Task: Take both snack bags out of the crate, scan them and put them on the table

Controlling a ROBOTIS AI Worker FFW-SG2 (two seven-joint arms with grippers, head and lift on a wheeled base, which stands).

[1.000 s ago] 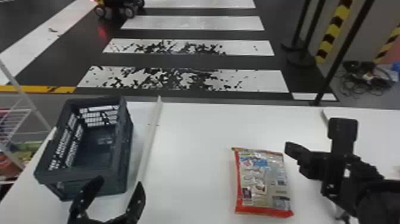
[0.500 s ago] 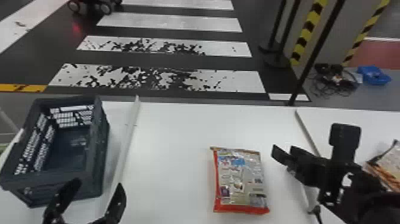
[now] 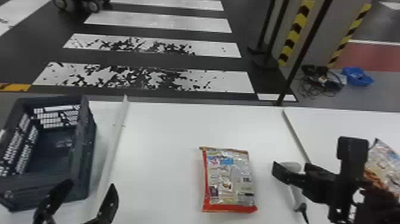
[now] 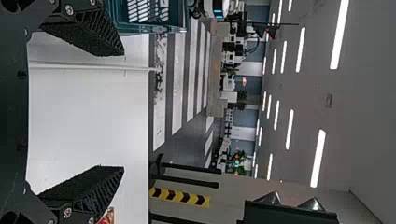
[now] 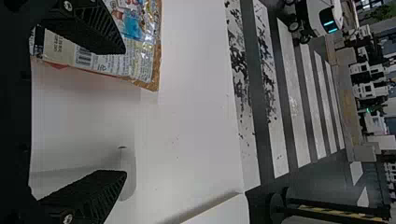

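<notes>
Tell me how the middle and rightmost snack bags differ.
The middle bag has red edges; the rightmost bag shows an orange patch. The head view shows the middle bag whole, while the rightmost bag sits partly behind the right arm. Both lie on the white table.

Ceiling strips (image 4: 339, 35) glow white, soft shadows mark the bright table (image 3: 163, 134), and the snack bag (image 3: 230, 181) glints.
</notes>
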